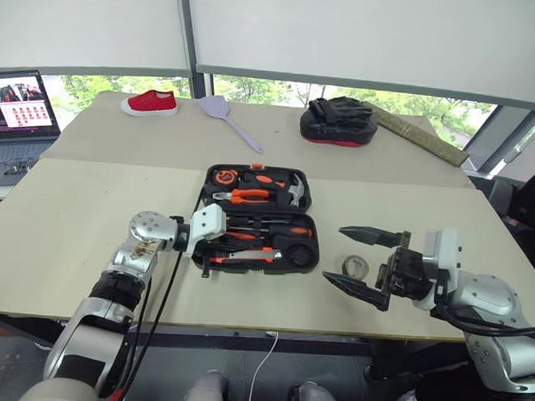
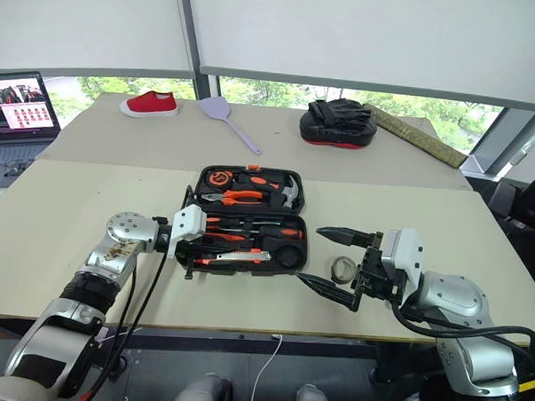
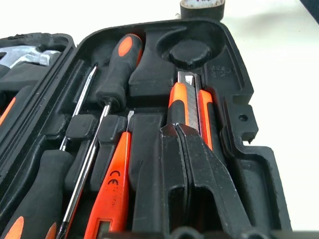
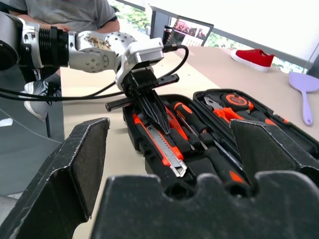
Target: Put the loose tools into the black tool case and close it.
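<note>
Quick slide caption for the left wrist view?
Left gripper, shut, pressing on the utility knife in the open tool case; screwdrivers and tester pen seated, tape roll on the table.

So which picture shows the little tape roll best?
The left eye view: the tape roll lies whole on the table, beside the open tool case and near the right gripper. The right eye view shows it too. The left wrist view catches just its lower edge, cut off.

Left end effector (image 4: 158,115) angled downward, fingers pressed together; right end effector (image 1: 364,261) level, fingers spread wide.
</note>
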`<action>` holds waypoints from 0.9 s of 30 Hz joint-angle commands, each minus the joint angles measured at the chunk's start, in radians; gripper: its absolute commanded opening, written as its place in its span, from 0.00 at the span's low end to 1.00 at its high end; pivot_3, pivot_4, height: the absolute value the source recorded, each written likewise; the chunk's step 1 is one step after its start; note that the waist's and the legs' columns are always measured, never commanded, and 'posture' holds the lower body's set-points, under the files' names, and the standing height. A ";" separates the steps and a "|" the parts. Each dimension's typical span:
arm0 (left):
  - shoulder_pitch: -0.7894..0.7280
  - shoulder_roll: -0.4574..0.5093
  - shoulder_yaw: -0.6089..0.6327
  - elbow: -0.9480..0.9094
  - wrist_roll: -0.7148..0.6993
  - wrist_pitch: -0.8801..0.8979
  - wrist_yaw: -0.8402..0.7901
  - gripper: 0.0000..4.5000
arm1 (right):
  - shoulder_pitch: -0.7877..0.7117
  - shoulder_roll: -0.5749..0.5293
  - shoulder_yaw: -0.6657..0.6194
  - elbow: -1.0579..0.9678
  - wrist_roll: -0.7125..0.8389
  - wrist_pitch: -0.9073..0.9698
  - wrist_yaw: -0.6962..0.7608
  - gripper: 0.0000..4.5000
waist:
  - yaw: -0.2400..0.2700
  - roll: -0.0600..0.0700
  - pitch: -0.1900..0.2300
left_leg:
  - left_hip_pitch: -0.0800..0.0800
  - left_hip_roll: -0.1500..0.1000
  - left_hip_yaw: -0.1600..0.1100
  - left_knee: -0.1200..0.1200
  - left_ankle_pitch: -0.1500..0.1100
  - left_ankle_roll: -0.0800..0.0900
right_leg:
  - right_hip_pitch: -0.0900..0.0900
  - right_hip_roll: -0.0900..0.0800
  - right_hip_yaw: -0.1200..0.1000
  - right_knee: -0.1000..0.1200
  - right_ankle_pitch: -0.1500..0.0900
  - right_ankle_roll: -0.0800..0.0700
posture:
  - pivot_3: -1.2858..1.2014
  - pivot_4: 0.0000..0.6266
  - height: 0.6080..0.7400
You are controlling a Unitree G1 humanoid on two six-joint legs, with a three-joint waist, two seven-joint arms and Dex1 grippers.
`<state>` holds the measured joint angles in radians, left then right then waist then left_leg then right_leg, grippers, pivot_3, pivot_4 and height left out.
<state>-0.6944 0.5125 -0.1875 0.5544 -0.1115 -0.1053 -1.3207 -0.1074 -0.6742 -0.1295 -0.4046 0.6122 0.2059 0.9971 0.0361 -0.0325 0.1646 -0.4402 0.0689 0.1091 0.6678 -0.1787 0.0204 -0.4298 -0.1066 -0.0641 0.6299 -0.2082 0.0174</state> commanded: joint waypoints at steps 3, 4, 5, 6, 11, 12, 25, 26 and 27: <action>0.055 0.014 -0.090 0.044 0.101 0.143 0.033 0.01 | -0.005 -0.006 -0.030 -0.041 0.021 0.008 -0.012 1.00 | -0.003 0.005 -0.005 | 0.002 0.000 0.000 0.000 -0.001 0.001 | 0.002 0.000 0.000 -0.001 0.000 0.000 | 0.52 0.24 1.00; 0.063 0.017 -0.102 0.053 0.119 0.139 0.045 0.01 | -0.006 -0.005 -0.029 -0.040 0.020 0.008 -0.013 1.00 | -0.004 0.007 -0.006 | 0.003 0.000 0.000 0.000 -0.001 0.001 | 0.003 0.000 0.000 -0.001 0.000 0.000 | 0.52 0.24 1.00; 0.075 0.018 -0.108 0.055 0.122 0.131 0.048 0.01 | -0.007 -0.004 -0.027 -0.041 0.020 0.009 -0.015 1.00 | -0.004 0.008 -0.007 | 0.005 0.000 0.000 0.000 -0.001 0.001 | 0.006 0.000 0.000 -0.001 -0.001 0.000 | 0.52 0.24 1.00; 0.086 0.017 -0.108 0.053 0.118 0.128 0.048 0.01 | -0.007 -0.003 -0.026 -0.041 0.019 0.009 -0.017 1.00 | -0.005 0.008 -0.008 | 0.007 0.000 0.000 0.000 -0.001 0.001 | 0.007 0.000 0.000 -0.002 -0.001 0.000 | 0.52 0.24 1.00; 0.104 -0.009 -0.062 0.071 0.074 0.067 0.076 0.01 | 0.016 -0.002 -0.034 -0.055 0.032 0.023 -0.027 1.00 | -0.010 0.012 -0.024 | 0.011 0.000 0.000 -0.002 -0.003 -0.001 | 0.009 -0.001 0.000 -0.001 -0.006 -0.007 | 0.52 0.24 1.00; 0.106 -0.016 -0.036 0.068 0.045 0.036 0.072 0.01 | 0.027 -0.002 -0.038 -0.062 0.033 0.023 -0.028 1.00 | -0.010 0.012 -0.026 | 0.011 0.000 0.000 -0.002 -0.003 -0.001 | 0.009 -0.001 0.000 -0.001 -0.006 -0.007 | 0.52 0.24 1.00; 0.245 0.069 0.208 -0.330 -0.364 0.140 -0.153 0.68 | 0.331 -0.018 -0.296 0.006 -0.049 -0.095 -0.033 1.00 | -0.021 0.009 -0.025 | 0.005 -0.001 -0.001 -0.005 -0.004 0.002 | 0.005 -0.002 0.000 -0.002 -0.008 -0.004 | 0.52 0.24 1.00; 0.284 0.082 0.225 -0.367 -0.378 0.146 -0.145 0.78 | 0.372 -0.001 -0.321 0.042 -0.072 -0.130 -0.036 1.00 | -0.021 0.009 -0.025 | 0.005 -0.001 -0.001 -0.005 -0.004 0.003 | 0.005 -0.002 0.000 -0.003 -0.008 -0.004 | 0.52 0.24 1.00; 0.311 0.090 0.238 -0.394 -0.387 0.150 -0.138 0.86 | 0.400 0.010 -0.337 0.067 -0.086 -0.156 -0.036 1.00 | -0.021 0.009 -0.025 | 0.006 -0.001 -0.001 -0.005 -0.005 0.003 | 0.005 -0.002 0.000 -0.003 -0.009 -0.003 | 0.52 0.24 1.00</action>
<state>-0.4158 0.5969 0.0282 0.2268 -0.4613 0.0274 -1.4643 0.2681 -0.6775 -0.4134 -0.3618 0.5567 0.1226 0.9605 0.0154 -0.0234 0.1399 -0.4335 0.0679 0.1087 0.6624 -0.1838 0.0232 -0.4239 -0.1088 -0.0641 0.6265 -0.2184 0.0131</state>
